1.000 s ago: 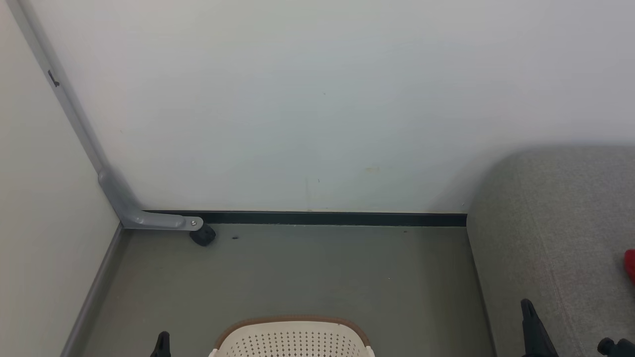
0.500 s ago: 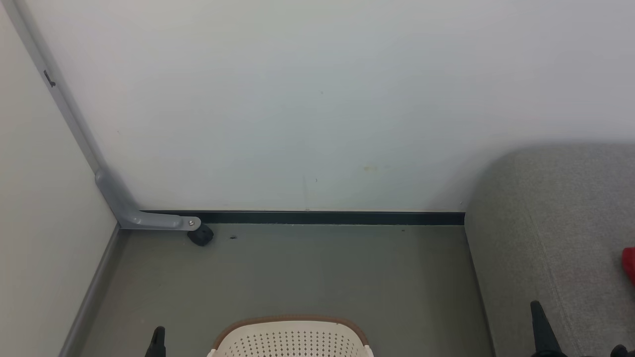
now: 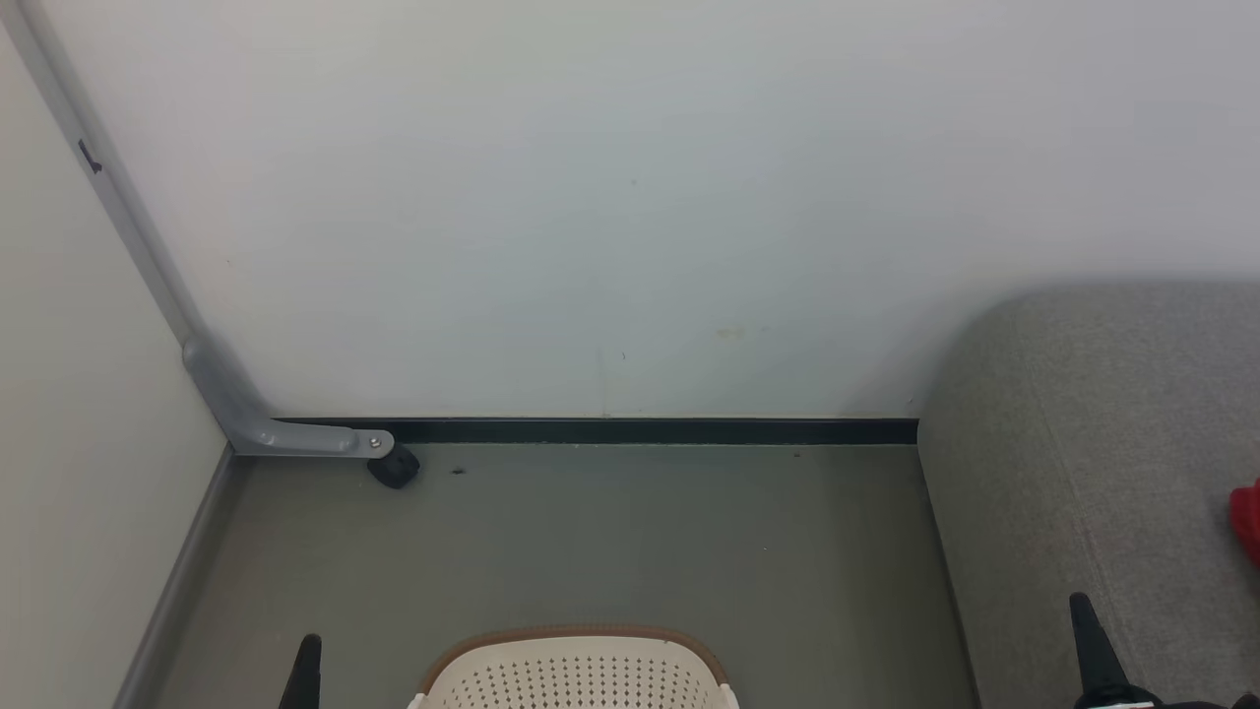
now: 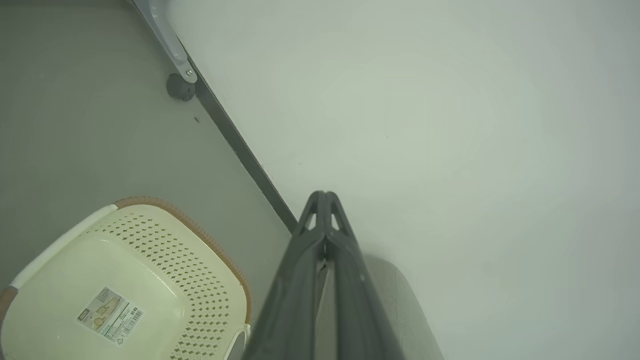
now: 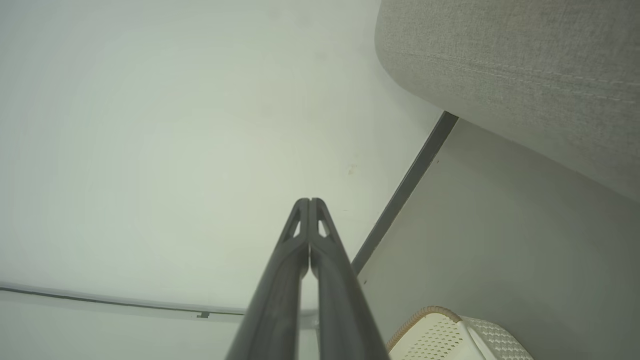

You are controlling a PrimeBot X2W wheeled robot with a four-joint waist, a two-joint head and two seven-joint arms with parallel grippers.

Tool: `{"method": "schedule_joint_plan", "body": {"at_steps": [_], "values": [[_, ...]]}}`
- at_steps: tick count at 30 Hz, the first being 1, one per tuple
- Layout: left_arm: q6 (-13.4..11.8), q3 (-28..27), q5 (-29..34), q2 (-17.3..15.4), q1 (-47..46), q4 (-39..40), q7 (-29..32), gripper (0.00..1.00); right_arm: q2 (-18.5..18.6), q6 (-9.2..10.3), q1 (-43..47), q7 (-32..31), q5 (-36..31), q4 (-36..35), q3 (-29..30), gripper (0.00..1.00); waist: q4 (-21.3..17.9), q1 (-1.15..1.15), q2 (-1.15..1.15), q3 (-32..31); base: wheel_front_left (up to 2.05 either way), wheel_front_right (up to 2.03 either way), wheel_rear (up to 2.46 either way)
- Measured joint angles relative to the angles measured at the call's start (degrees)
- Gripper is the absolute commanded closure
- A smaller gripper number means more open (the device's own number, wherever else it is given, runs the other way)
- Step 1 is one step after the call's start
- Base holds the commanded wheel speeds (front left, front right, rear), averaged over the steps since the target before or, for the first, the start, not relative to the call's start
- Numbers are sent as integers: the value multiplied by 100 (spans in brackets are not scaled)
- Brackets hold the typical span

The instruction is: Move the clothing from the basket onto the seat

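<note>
Left gripper (image 4: 325, 197) fingers pressed together, holding nothing; right gripper (image 5: 308, 202) likewise closed, empty; basket (image 3: 581, 679) on floor (image 3: 630, 532) at 6 o'clock; bit of red clothing (image 3: 1248, 517) lies on seat (image 3: 1083, 443) at 4 o'clock, cut by frame edge.

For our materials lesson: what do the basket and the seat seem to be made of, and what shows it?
The basket: likely moulded plastic, cream, smooth, slightly glossy; uniform rows of holes, rounded corners. Its brown rim looks textured, material unclear. The seat: woven grey upholstery fabric, matte; visible weave and stitched seam.
</note>
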State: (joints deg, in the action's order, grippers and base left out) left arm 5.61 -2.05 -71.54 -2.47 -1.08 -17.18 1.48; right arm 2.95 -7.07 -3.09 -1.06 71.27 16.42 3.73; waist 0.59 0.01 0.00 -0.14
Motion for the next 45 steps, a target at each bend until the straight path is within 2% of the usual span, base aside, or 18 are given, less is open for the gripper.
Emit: {"method": "schedule_joint_plan", "body": {"at_steps": [25,45], "values": [[144,-282,-1912,7,-264,0,477,100,-46,1,-118,-502,1993,58,404,100,-59,-1,0,25,0,0,0],[146,-288,-2011,10,-321,0,483,100,-48,0,-135,-542,2005,60,415,100,-59,-1,0,25,0,0,0]]}}
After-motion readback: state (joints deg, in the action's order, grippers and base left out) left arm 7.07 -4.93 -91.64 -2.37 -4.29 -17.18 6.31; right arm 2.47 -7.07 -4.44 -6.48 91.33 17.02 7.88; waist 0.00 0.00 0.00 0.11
